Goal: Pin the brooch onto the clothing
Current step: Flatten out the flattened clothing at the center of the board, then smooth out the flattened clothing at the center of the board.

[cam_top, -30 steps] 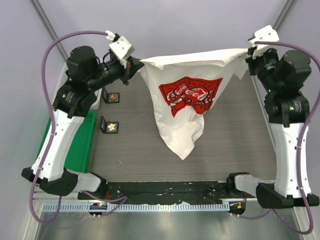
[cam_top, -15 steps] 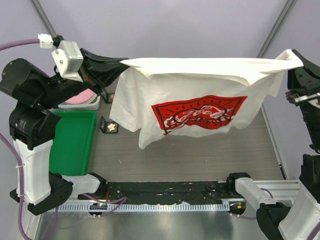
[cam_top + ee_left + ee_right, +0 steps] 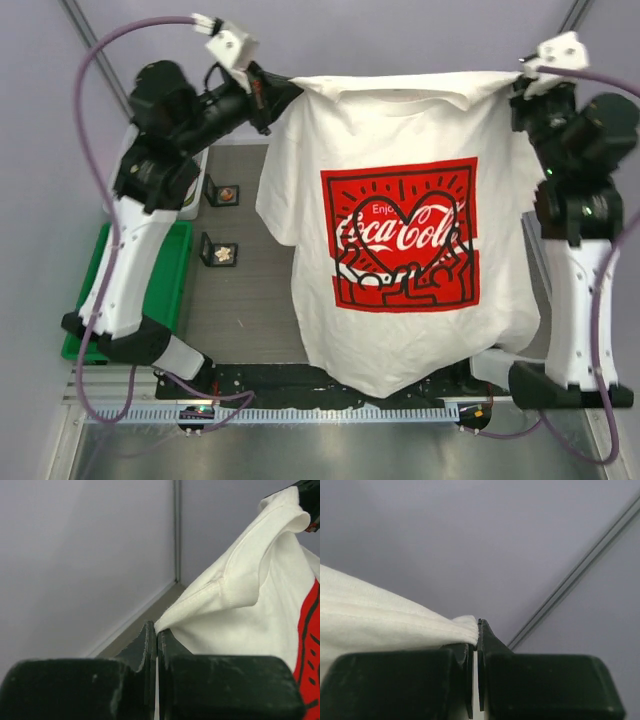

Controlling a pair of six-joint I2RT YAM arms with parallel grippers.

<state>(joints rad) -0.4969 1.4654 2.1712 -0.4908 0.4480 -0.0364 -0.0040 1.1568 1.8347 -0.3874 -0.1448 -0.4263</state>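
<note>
— How do the room and the work surface look from above?
— A dark grey wood-grain table stands inside pale lilac walls, and a thin metal post runs up the far left corner. A green plastic tray lies along the table's left edge, partly under the left arm. A black rail and a white toothed strip run along the near edge.
— And the garment?
— The white short-sleeved T-shirt hangs in the air, spread flat toward the overhead camera. Its red square print with white Coca-Cola script and a heart outline is upright and readable. The left gripper pinches one shoulder and the right gripper the other. In this view the hem covers the middle of the rail.
— Anything else on the table?
— Two stands sit left of the shirt and apart from it. The farther small black stand bears an orange-brown piece, and the nearer small black stand a pale one. They are too small to tell whether either is a brooch.
— What do the wrist views add?
— The grip. On the left wrist, the left gripper has its dark fingers pressed together on a seamed fold of white cloth, with a sliver of red print at the right edge. The right gripper is likewise clamped on a white edge, with only wall and a metal post behind it. Only the overhead view shows the tray and stands
</note>
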